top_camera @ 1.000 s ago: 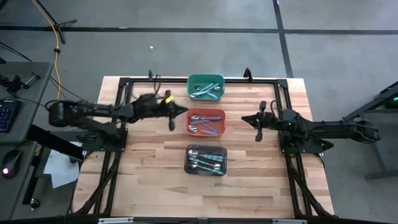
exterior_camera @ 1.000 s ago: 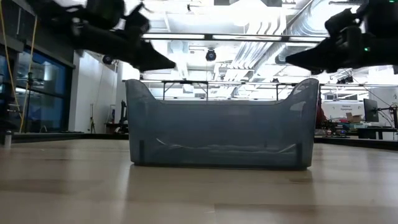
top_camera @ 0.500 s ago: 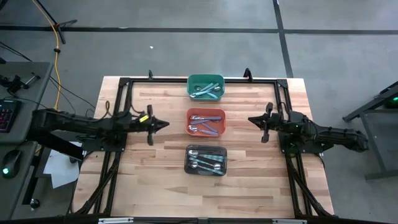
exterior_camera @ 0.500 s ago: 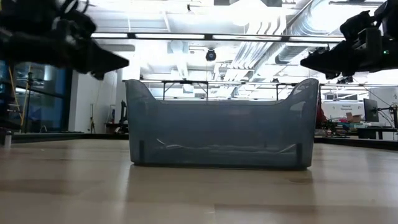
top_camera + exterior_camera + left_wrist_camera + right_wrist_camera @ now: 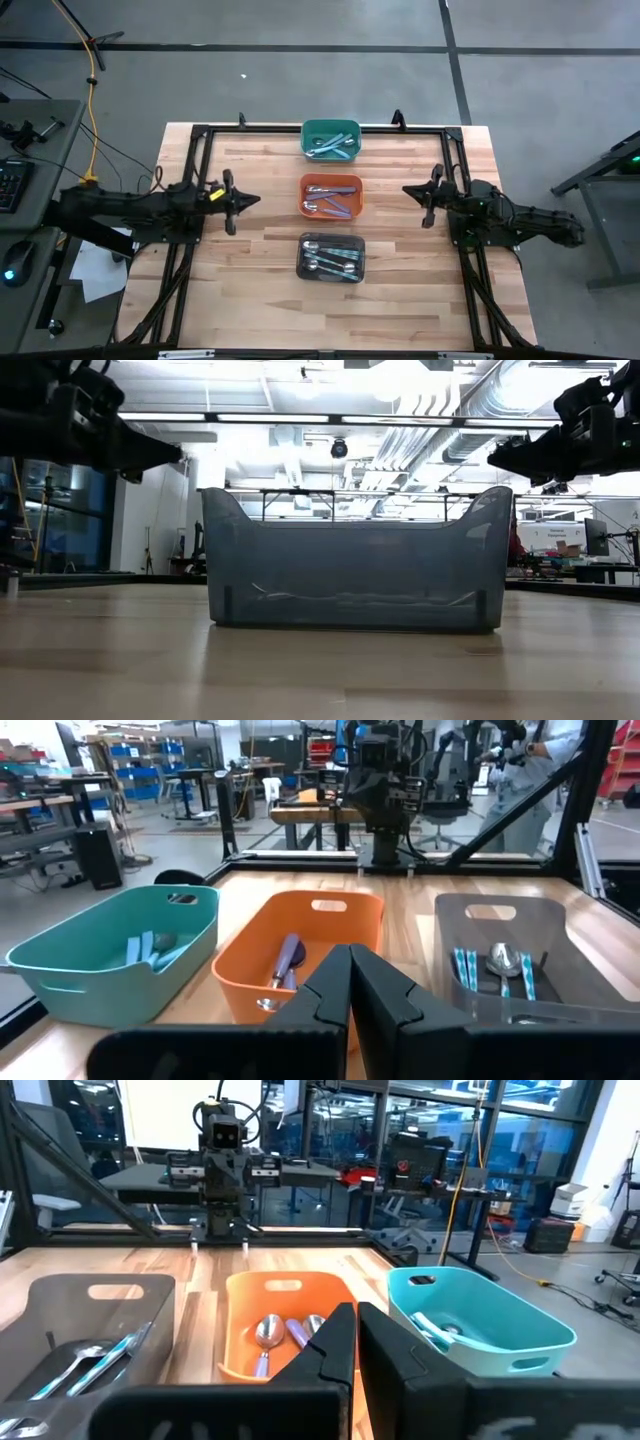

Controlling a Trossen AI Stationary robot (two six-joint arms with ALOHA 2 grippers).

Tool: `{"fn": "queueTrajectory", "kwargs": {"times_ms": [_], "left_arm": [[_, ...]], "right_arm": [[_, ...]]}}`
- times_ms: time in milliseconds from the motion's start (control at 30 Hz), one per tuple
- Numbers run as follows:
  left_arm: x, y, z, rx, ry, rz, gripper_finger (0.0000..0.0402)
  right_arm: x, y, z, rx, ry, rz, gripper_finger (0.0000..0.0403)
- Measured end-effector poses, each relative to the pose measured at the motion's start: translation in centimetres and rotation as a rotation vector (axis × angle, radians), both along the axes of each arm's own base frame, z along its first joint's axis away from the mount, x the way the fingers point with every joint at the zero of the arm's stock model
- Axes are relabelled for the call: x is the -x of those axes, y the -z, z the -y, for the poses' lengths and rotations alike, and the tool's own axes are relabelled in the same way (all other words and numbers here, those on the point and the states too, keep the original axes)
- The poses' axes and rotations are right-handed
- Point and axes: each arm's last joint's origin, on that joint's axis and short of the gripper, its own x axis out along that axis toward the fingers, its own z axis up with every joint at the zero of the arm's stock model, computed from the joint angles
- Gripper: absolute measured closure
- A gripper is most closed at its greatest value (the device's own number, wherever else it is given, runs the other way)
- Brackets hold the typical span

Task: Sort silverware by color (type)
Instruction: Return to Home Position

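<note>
The spoons lie sorted in three bins down the table's middle. Light-blue-handled spoons (image 5: pixel 333 146) lie in the green bin (image 5: pixel 331 128) at the far side. Lavender-handled ones (image 5: pixel 287 958) are in the orange bin (image 5: pixel 331 182). Teal-handled ones (image 5: pixel 466 968) are in the black bin (image 5: pixel 331 240) nearest the near edge. My left gripper (image 5: pixel 255 200) hovers shut and holds nothing, left of the orange bin and above the table. My right gripper (image 5: pixel 408 190) hovers shut and holds nothing, right of the same bin.
A black metal frame (image 5: pixel 300 128) runs around the far edge and both sides of the wooden table (image 5: pixel 250 270). Bare wood lies between each gripper and the bins. In the low view the black bin (image 5: pixel 350 575) stands in front, with both grippers above it.
My left gripper has drawn back from beside the orange bin toward the table's left edge and slightly toward the near edge. My right gripper has drawn back a little toward the right edge. The bins and spoons have stayed put.
</note>
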Motion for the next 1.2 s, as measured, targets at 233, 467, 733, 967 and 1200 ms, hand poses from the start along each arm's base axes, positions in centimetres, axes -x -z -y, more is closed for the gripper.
{"fn": "queueTrajectory", "kwargs": {"times_ms": [233,467,733,967,1200], "left_arm": [[1.5,0.0,0.0,0.015,-0.002,0.02,0.0401],[2.2,-0.3,0.0,-0.002,-0.006,0.061,0.0401],[2.1,-0.3,0.0,0.023,-0.012,0.062,0.0401],[2.0,-0.2,0.0,0.103,-0.016,0.063,0.0402],[1.9,0.0,-0.1,0.08,-0.024,0.041,0.0402]], "right_arm": [[0.0,0.0,0.2,0.014,0.03,-0.003,0.0403],[0.1,0.0,0.6,0.002,0.073,-0.001,0.0403],[0.2,0.0,1.0,-0.013,0.114,0.001,0.0403],[0.3,0.0,1.3,-0.017,0.147,0.001,0.0403],[0.3,0.1,1.3,-0.004,0.154,-0.005,0.0403]]}}
